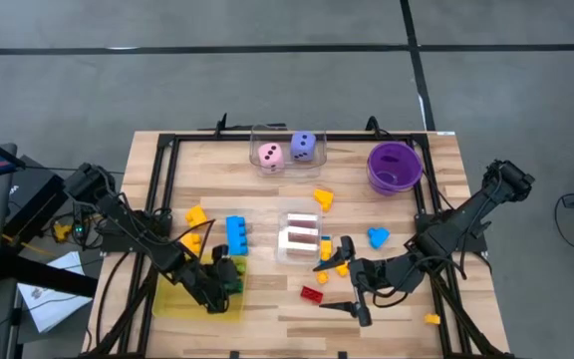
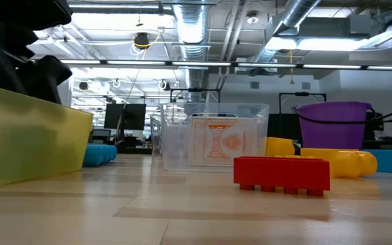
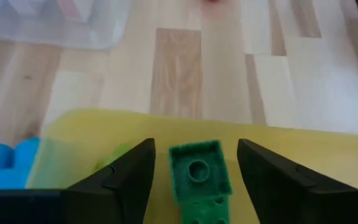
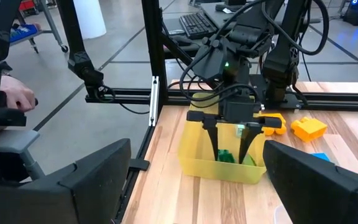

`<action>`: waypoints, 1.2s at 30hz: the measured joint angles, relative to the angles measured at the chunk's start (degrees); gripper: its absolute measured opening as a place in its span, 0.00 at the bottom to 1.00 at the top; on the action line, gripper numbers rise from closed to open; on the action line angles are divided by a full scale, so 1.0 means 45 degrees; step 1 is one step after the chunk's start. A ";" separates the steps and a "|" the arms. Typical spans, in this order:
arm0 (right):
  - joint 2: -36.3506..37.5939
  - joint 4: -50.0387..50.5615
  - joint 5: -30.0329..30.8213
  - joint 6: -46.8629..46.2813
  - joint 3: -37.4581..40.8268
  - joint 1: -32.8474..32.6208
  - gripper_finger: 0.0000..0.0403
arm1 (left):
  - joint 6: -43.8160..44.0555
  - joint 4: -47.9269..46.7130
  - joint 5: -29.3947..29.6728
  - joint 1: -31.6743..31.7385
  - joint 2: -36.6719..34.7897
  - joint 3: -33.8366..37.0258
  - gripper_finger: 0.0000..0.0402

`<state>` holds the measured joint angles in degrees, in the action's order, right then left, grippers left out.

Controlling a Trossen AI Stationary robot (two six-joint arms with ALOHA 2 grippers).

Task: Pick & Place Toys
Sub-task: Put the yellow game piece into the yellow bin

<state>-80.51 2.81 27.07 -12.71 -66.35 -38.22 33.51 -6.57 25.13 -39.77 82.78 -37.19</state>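
From above: left gripper (image 1: 225,284) down inside the yellow tray (image 1: 172,303) at the counter (image 1: 267,309) near-left corner, fingers spread around a green brick (image 1: 233,276), not pinching it; probably a drop-off, since the tray looks like the collecting place. Right gripper (image 1: 345,302) high over the near-middle of the counter, fingers parted and empty, beside the red brick (image 1: 312,293); likely lined up for the next pick. Blue brick (image 1: 237,235) just past the tray, orange shapes (image 1: 196,216) nearby, yellow wedge (image 1: 323,198) and blue piece (image 1: 378,237) toward the middle and right, pink die (image 1: 270,156) and purple die (image 1: 304,147) in a clear box (image 1: 287,135) at the far edge, purple bowl (image 1: 395,167) at the far-right corner. Cards (image 1: 301,237) in a second clear box at the centre.

At counter level: red brick (image 2: 282,173) flat on bare wood, open room on all sides, card box (image 2: 213,143) behind it, tray wall (image 2: 33,136) well apart at the side.

From the left wrist: open fingers (image 3: 120,180) flanking the green brick (image 3: 197,177) with gaps on both sides, tray rim (image 3: 166,121) close ahead; a straight lift looks safest to clear that rim.

From the right wrist: own fingers (image 4: 86,177) wide apart, nothing between; left gripper (image 4: 232,140) across the counter standing in the tray (image 4: 216,168). A person's hand (image 4: 14,96) beyond the counter edge.
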 joint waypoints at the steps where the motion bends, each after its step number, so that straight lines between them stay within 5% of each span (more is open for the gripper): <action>1: 0.0000 0.0005 0.0000 0.0000 0.0000 0.0000 0.89 | -0.0096 0.0005 0.0082 0.0000 0.0000 0.0000 0.58; 14: -0.0005 0.0053 0.0000 0.0105 0.0000 0.0000 0.89 | -0.3127 0.0926 -0.0222 -0.0509 -0.1919 0.0000 0.61; 26: -0.0015 0.0787 0.0050 -0.0369 0.0000 0.0109 0.89 | -1.2405 0.8746 -0.0204 -0.0590 -0.3698 -0.0015 0.58; 30: -0.0015 0.2259 0.0821 -0.2191 0.0000 0.0274 0.89 | -1.2726 0.8705 0.0856 -0.0593 -0.3730 -0.0015 0.60; 36: -0.0015 0.7726 0.1334 -0.7072 0.0000 0.1233 0.89 | -1.2734 0.8365 0.1565 -0.0588 -0.3725 -0.0005 0.60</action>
<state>-80.58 37.58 33.07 -44.53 -66.35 -32.67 -23.79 31.07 32.17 -42.41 66.02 -37.21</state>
